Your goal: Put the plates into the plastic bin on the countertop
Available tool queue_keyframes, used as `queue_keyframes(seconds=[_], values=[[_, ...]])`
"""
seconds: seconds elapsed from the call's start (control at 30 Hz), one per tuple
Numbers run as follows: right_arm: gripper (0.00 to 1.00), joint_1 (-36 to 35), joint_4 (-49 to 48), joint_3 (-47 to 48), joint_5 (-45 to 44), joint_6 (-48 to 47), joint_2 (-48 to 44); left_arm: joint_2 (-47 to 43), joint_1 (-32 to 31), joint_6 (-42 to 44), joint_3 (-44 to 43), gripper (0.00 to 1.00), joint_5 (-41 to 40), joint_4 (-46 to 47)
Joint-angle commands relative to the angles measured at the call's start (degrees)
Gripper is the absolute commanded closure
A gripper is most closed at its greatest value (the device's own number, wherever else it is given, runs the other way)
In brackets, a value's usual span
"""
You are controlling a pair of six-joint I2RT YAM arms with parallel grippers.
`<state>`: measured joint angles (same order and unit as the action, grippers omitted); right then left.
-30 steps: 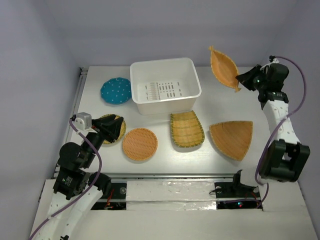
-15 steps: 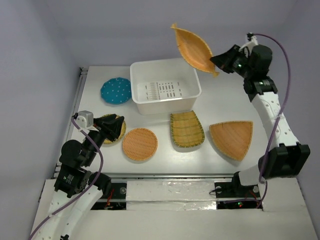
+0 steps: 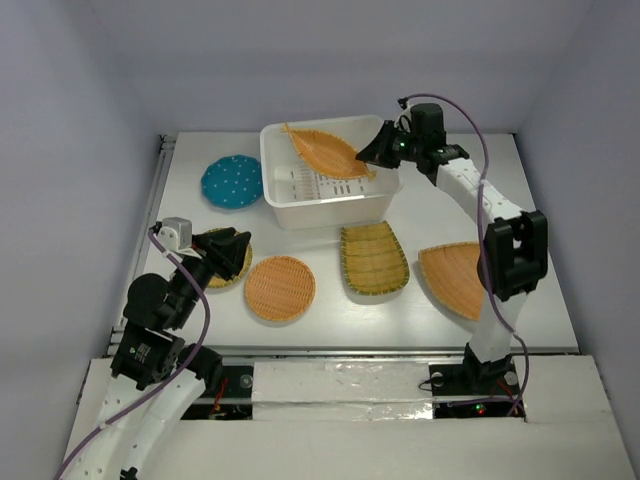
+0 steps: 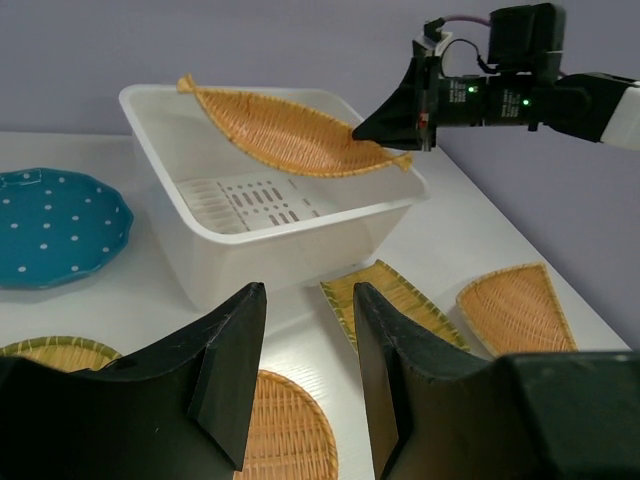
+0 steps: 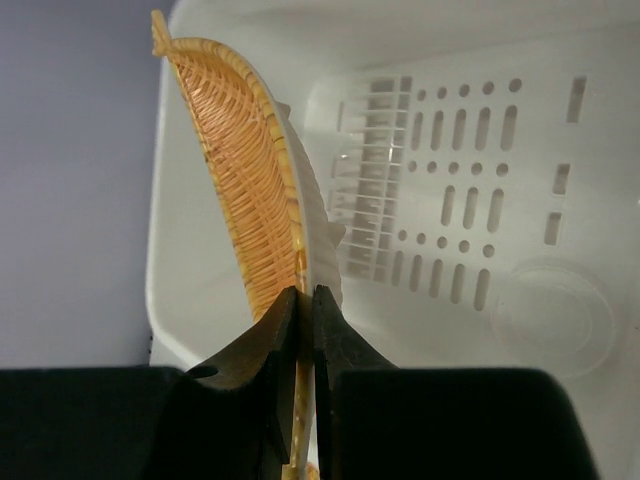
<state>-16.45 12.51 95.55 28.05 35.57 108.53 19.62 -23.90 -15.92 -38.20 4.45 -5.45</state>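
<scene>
My right gripper (image 3: 372,160) is shut on the rim of the orange boat-shaped plate (image 3: 322,152) and holds it tilted over the white plastic bin (image 3: 280,207). The right wrist view shows the plate (image 5: 245,190) edge-on above the bin's slotted bottom (image 5: 470,190). The left wrist view shows the plate (image 4: 290,135) across the bin's opening. My left gripper (image 3: 232,255) is open and empty above a yellow-green round plate (image 3: 213,275). On the countertop lie the teal dotted plate (image 3: 231,182), an orange round plate (image 3: 280,288), a scoop-shaped plate (image 3: 373,258) and a fan-shaped plate (image 3: 462,278).
The countertop's left edge has a metal rail (image 3: 155,200). Purple-grey walls close the back and sides. The right arm (image 3: 480,200) reaches across the back right of the table.
My right gripper has carried the boat-shaped plate left from the back right corner and down over the bin. The left arm has barely moved.
</scene>
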Motion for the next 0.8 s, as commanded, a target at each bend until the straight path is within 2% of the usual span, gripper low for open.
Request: queue_keyframes(seconds=[0.0,0.33,0.37,0.4,0.5,0.67,0.77], values=[[1.00,-1.6,-0.7,7.2,-0.3,-1.7,1.6,0.8,0.3,0.3,-1.2,0.62,0.5,2.3],[1.00,-2.9,1.9,6.2,-3.6,-3.6,6.0,1.1,0.8,0.3,-1.1,0.62,0.6,2.5],[0.97,-2.9,2.0,6.5,-3.6,-3.5,6.3,1.2,0.8,0.3,-1.2,0.62,0.6,2.4],[0.81,-2.9,2.1,6.7,-3.7,-3.5,6.4,1.2,0.8,0.3,-1.1,0.62,0.6,2.4],[0.52,-2.9,1.3,7.5,-3.3,-2.5,6.5,1.2,0.8,0.3,-1.0,0.62,0.6,2.4],[0.33,-2.9,1.5,9.9,-4.7,-2.0,5.1,1.0,0.8,0.3,-1.1,0.62,0.6,2.5],[0.32,-2.9,-0.5,8.5,-8.1,-1.6,2.2,0.7,0.8,0.2,-1.0,0.62,0.7,2.4]])
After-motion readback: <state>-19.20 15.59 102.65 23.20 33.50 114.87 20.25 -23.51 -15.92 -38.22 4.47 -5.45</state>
